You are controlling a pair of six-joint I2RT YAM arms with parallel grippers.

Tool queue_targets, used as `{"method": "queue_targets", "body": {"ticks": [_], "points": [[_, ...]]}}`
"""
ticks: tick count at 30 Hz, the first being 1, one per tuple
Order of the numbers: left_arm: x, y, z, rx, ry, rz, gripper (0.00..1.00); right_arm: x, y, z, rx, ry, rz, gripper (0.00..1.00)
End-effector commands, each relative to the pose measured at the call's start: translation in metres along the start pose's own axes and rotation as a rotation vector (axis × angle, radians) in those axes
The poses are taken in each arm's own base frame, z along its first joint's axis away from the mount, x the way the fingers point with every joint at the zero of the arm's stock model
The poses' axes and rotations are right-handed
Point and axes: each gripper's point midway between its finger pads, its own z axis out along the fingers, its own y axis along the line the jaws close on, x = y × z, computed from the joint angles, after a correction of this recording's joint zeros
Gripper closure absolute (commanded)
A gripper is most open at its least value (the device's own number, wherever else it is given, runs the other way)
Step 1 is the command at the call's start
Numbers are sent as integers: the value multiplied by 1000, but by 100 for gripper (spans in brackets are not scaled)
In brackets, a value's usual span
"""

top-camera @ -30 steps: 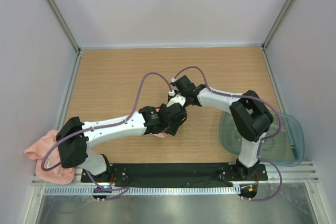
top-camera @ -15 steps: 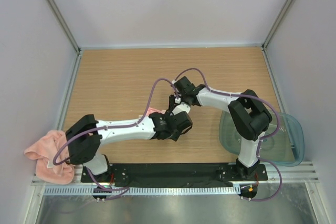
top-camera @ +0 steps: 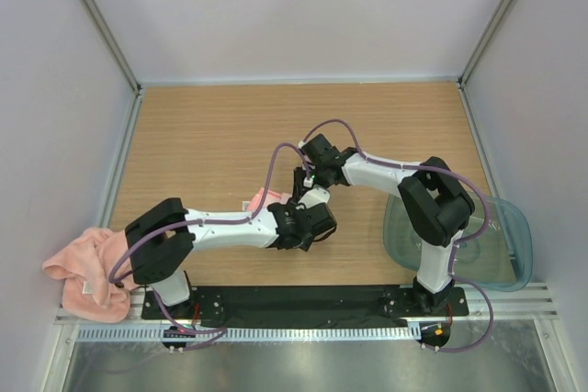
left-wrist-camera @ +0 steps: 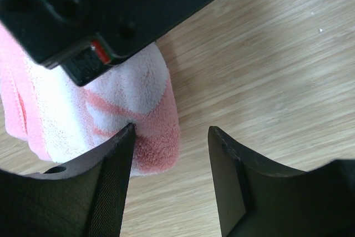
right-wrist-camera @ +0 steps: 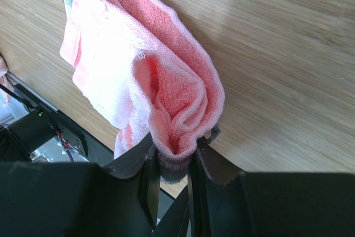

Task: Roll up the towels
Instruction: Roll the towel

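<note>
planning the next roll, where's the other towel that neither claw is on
In the top view, the other towel lies crumpled at the table's near-left corner, beside the left arm's base, away from the held towel mid-table.

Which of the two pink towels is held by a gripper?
The folded towel mid-table, pinched by the right gripper; the crumpled towel lies loose at the left edge.

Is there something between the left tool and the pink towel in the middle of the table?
Nothing visible does. The left tool is open, and the end of the towel lies right at its fingertips on the bare table. The right tool pinches the same towel.
</note>
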Motion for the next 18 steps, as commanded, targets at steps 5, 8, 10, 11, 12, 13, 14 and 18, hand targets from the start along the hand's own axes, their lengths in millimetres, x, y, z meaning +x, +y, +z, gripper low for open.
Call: {"method": "queue_targets", "body": {"ticks": [5, 8, 10, 11, 12, 13, 14, 18], "points": [[-19, 20, -16, -74, -90, -45, 43, -5, 9, -1, -15, 2, -31, 73], [-25, 22, -21, -93, -92, -49, 43, -6, 9, -1, -16, 1, -30, 73], [-26, 21, -23, -92, -91, -43, 43, -7, 11, -2, -18, -1, -33, 73], [-26, 21, -24, -93, -94, -45, 43, -7, 10, -2, -17, -1, -31, 73], [-26, 21, -24, -94, -93, -45, 43, -7, 10, -2, -16, 1, -33, 73], [-24, 22, -23, -95, -89, -44, 43, -7, 10, -2, -16, 0, -32, 73], [-22, 21, -22, -94, -82, -42, 43, -7, 11, -2, -17, -1, -33, 73], [-11, 12, -14, -73, -51, -25, 44, -7, 12, -3, -18, 1, -33, 73]]}}
